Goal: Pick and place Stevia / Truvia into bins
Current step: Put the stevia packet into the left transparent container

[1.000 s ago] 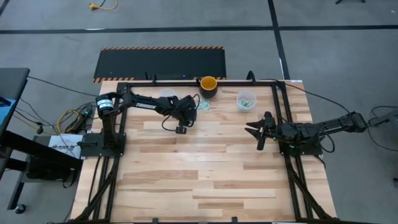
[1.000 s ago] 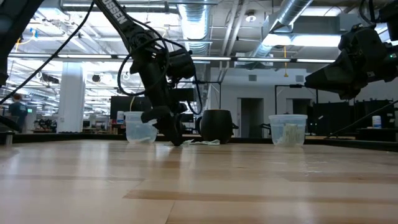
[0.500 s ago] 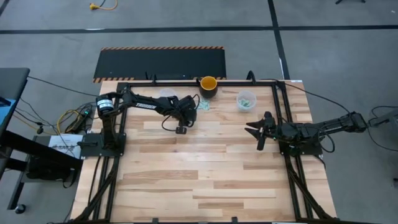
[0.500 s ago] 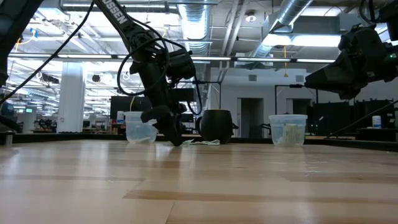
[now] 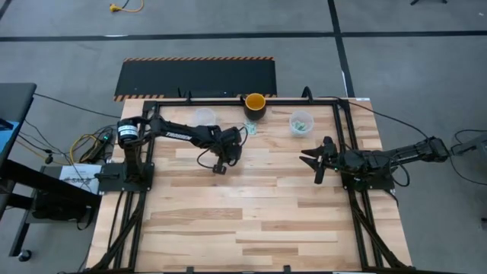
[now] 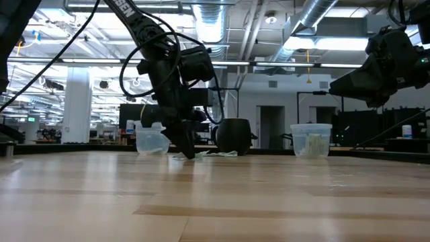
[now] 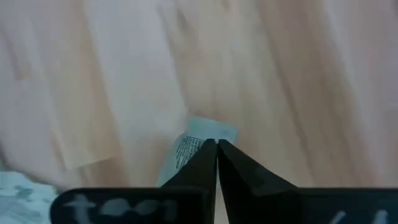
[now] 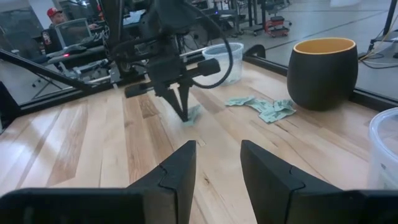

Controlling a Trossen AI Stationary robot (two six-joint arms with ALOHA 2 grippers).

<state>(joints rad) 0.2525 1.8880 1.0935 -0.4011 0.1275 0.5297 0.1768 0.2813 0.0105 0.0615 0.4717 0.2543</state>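
My left gripper points steeply down at the far middle of the table, shut on one light green and white Stevia sachet, also seen as sachet. A small heap of sachets lies flat on the wood just beyond it, in front of the yellow-orange cup. One clear bin stands at the far left, another bin with sachets inside at the far right. My right gripper hangs open above the table's right side, holding nothing. My left gripper pinches one end of the sachet between its two fingertips. The fingers come from above, slanting down. The sachet sticks out below and beside the tips, tilted; whether its lower edge rests on the wood I cannot tell.
The dark-sided yellow-orange cup stands at the far edge between the two bins. A black frame rail runs along the far edge. Bare wood fills the middle and near part of the table. People sit at desks beyond the table in the right wrist view.
My left gripper has shut and taken hold of one sachet at the edge of the heap. It has then swung a short way toward the table's near left, away from the heap, with the sachet between its tips.
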